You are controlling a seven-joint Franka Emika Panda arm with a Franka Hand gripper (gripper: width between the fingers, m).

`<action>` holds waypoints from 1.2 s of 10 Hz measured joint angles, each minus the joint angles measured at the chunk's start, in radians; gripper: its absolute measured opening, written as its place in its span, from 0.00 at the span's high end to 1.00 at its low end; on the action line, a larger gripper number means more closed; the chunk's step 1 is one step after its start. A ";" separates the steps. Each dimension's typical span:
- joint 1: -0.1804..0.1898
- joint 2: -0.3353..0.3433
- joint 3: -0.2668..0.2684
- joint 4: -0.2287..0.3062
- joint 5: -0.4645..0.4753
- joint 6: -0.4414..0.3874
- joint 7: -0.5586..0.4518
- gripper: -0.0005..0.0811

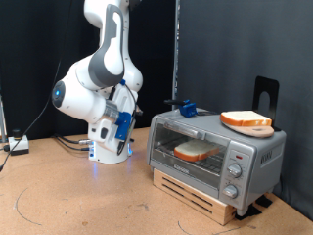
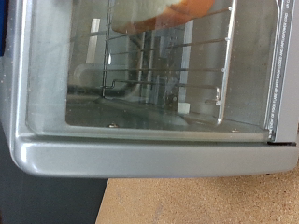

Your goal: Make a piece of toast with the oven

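The oven (image 1: 217,149) stands on a wooden stand at the exterior view's right, with its glass door shut. The piece of toast (image 1: 196,150) lies on the wire rack inside, seen through the glass. In the wrist view the oven's door (image 2: 149,75) fills the frame from close up, and the toast's orange crust (image 2: 177,9) shows behind it above the rack. My gripper's fingers do not show in the wrist view. In the exterior view my hand (image 1: 124,123) hangs low by the arm's base, left of the oven. Its fingers are too small to make out.
A similar orange-crusted slice on a round tan board (image 1: 246,120) sits on the oven's top. A small blue and dark object (image 1: 186,107) sits at its top left corner. Round knobs (image 1: 235,172) are on the right panel. Cables lie at the far left (image 1: 15,145).
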 joint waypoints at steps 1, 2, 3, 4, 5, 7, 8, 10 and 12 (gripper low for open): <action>0.000 0.000 0.000 -0.001 0.000 -0.003 -0.010 0.00; 0.002 0.004 0.000 0.007 0.025 -0.041 -0.046 0.00; 0.008 0.023 0.003 0.037 0.046 -0.083 -0.080 0.00; 0.014 0.053 0.011 0.079 0.049 -0.095 -0.094 0.00; 0.017 0.087 0.021 0.117 0.048 -0.093 -0.090 0.00; 0.019 0.150 0.037 0.179 0.058 -0.037 -0.051 0.00; 0.020 0.175 0.043 0.199 0.090 0.018 -0.025 0.00; 0.021 0.200 0.049 0.213 0.103 0.038 -0.011 0.00; 0.020 0.224 0.050 0.236 0.175 0.045 -0.067 0.00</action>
